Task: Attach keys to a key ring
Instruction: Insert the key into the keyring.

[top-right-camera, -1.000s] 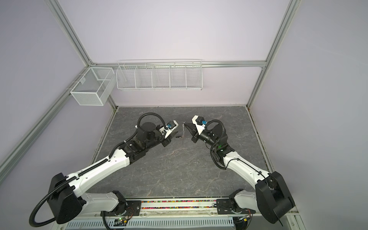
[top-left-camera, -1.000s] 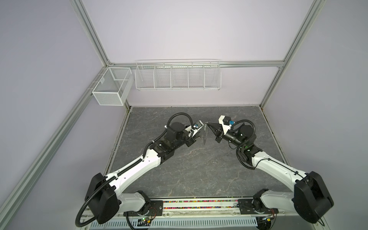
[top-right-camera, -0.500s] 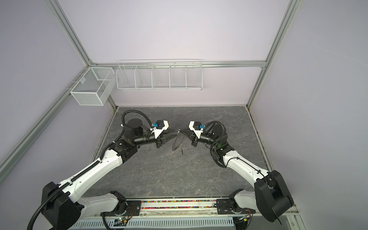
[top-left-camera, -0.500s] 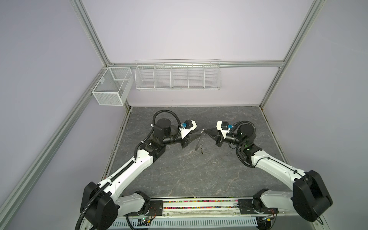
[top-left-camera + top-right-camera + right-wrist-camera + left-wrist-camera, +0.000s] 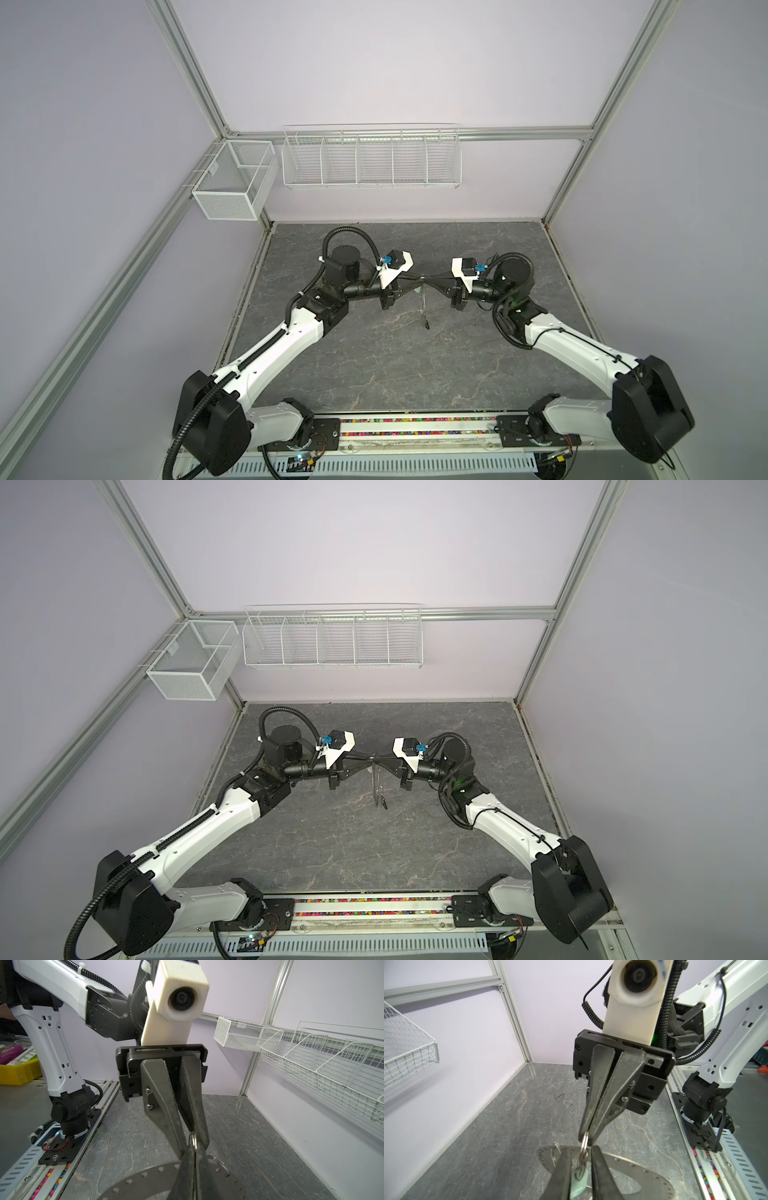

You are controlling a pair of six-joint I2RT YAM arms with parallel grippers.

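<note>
Key ring (image 5: 423, 307) is held on edge above the surface (image 5: 374, 374), hung at 6 o'clock from a loop (image 5: 584, 1145) pinched by the right claw (image 5: 426, 279); the left claw (image 5: 418, 279), at 9 o'clock, is narrow around it, grip unclear.

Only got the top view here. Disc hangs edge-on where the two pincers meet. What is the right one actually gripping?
Observer: In the left wrist view, the right pincer is shut on a small split ring at the rim of the key ring, not on its flat face.
Operator: Left one?
Observer: The left pincer brackets that same split ring. Its fingers show a gap, so I can't call it shut.
Operator: Anything hung there?
Observer: A pale green tag hangs between those fingers.
</note>
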